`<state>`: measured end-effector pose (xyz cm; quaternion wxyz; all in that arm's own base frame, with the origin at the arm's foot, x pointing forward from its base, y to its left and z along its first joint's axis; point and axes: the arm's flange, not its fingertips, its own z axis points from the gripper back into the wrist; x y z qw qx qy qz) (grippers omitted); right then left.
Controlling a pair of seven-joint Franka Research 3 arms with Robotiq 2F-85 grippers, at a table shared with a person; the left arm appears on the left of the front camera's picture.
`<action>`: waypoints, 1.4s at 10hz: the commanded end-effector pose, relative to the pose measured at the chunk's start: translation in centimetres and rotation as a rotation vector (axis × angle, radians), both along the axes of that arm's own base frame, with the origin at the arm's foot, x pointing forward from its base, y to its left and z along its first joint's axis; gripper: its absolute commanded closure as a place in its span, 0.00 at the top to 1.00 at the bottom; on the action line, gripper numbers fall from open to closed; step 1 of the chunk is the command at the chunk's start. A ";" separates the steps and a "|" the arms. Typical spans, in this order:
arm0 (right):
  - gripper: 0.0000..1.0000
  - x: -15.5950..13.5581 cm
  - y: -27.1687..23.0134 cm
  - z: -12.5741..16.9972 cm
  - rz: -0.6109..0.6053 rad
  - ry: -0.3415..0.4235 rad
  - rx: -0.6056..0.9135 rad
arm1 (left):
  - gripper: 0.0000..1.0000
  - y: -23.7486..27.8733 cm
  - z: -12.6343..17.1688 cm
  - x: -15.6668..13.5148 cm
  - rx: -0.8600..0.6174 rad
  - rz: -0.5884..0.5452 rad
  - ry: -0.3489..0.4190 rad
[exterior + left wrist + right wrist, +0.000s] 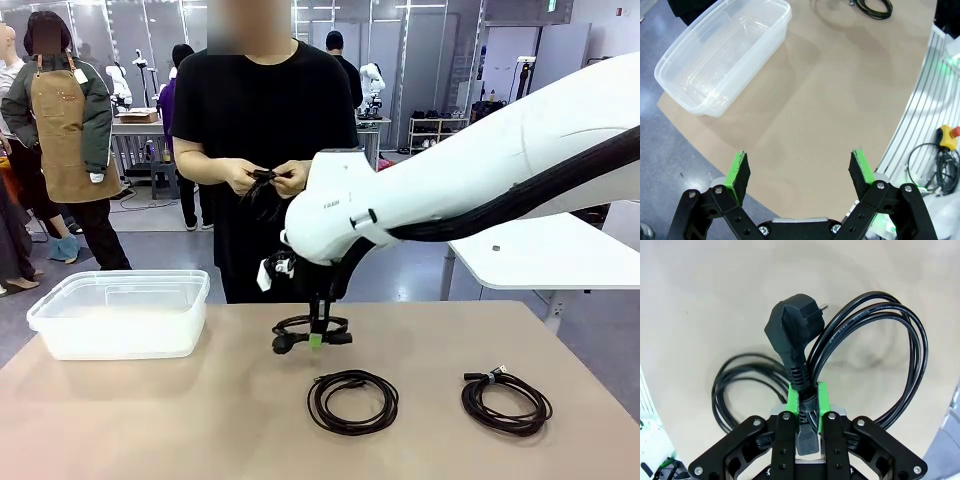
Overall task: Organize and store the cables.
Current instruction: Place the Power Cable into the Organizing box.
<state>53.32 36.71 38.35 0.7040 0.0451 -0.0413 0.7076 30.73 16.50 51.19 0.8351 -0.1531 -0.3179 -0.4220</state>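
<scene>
My right gripper reaches over the middle of the table, shut on a black cable just behind its chunky plug. In the right wrist view the loops of that coil hang beside the shut gripper, just above the tabletop. Two more coiled cables lie on the table: one in the middle near the front and one to the right. The person at the far side holds another cable in both hands. My left gripper is open above the table's edge, holding nothing.
A clear plastic bin stands at the table's back left, with nothing inside, and it lies ahead of the left gripper. Bare tan tabletop stretches in front of the bin. A white side table stands at the right.
</scene>
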 end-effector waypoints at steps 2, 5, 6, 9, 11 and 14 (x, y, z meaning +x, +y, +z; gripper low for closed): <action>0.00 -0.1 2.6 -2.4 0.009 0.027 -0.023 | 1.00 0.2 0.1 0.0 -0.004 -0.013 -0.008; 0.00 -0.3 5.1 -5.2 0.039 0.127 -0.020 | 1.00 0.2 0.1 0.0 -0.004 -0.013 -0.008; 0.00 -0.1 5.3 -5.6 0.038 0.143 -0.008 | 1.00 0.2 0.1 0.0 -0.004 -0.013 -0.008; 0.00 -0.2 6.0 -5.5 0.030 0.179 0.021 | 1.00 0.2 0.1 0.0 -0.004 -0.013 -0.008; 0.48 -0.1 6.1 -5.3 -0.007 0.171 0.050 | 1.00 0.2 0.1 0.0 -0.004 -0.013 -0.008; 1.00 0.1 5.3 -5.1 -0.027 0.154 0.060 | 1.00 0.2 0.1 0.0 -0.004 -0.013 -0.008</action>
